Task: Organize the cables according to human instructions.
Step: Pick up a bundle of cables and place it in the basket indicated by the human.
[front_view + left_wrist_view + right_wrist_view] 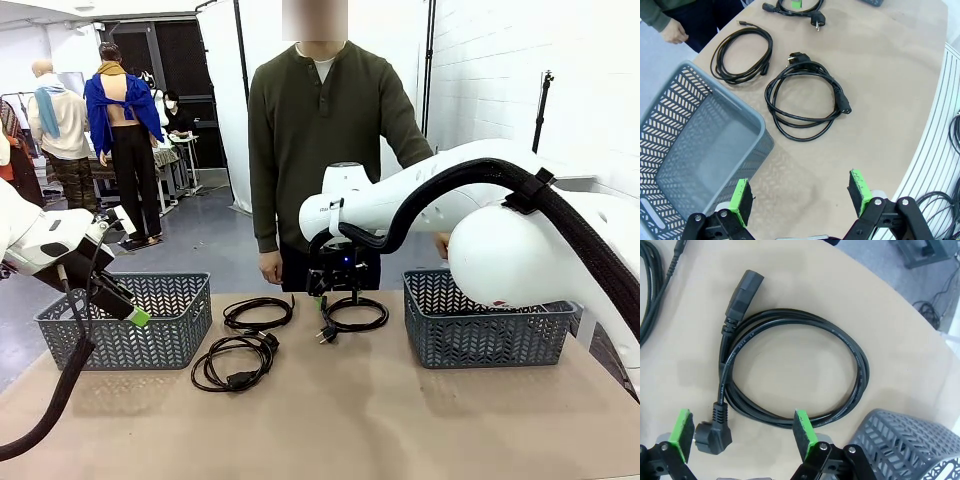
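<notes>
Three looped black power cords lie on a tan table, all near its far middle. The first cable sits toward the far edge, left of centre. The second cable lies just in front of it, closer to the robot, and shows two chunky plugs. The third cable lies to the right of the first, apart from it, with one straight plug and one angled plug.

The right gripper hangs directly over the third cable with its two green pads spread wide. The loop's near side and the angled plug sit between the pads, and nothing is pinched. Whether the pads touch the cord cannot be told.

The left gripper is also spread wide and holds nothing. It hangs at the left of the table, above the near corner of the left basket, well apart from the cables.

There are two grey lattice baskets. The left one stands at the table's left end, and the right basket stands at the right end, just beside the third cable.

One person in a dark olive long-sleeved shirt stands at the far side of the table, behind the cables, with one hand hanging by the table's edge.
</notes>
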### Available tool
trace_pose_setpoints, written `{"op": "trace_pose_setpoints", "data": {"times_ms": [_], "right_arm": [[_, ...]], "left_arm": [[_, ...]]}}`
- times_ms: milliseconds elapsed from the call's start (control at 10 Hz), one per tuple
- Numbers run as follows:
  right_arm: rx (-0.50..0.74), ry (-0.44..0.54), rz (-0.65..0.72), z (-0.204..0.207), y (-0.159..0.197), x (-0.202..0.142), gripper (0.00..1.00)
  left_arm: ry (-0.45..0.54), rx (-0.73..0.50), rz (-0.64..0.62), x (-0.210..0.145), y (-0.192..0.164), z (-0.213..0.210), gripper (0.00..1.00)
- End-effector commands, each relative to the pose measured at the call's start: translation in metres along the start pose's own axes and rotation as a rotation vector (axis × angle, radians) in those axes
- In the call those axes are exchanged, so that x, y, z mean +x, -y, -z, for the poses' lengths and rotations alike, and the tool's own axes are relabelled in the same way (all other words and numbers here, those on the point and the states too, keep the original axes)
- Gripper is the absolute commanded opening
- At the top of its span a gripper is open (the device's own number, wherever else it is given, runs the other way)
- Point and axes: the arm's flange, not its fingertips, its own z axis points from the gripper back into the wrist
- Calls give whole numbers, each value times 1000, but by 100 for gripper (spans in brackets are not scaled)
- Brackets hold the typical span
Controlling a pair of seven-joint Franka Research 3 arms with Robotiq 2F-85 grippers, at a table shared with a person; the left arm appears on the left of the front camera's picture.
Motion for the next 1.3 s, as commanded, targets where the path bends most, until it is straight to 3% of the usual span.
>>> {"op": "trace_pose_setpoints", "data": {"times_ms": [0, 1200], "right_arm": [[9, -4, 10, 0, -5, 0, 100], [7, 17, 56, 35, -14, 5, 100]], "left_arm": [[12, -10, 1, -2, -3, 0, 100], [12, -10, 1, -2, -3, 0, 100]]}}
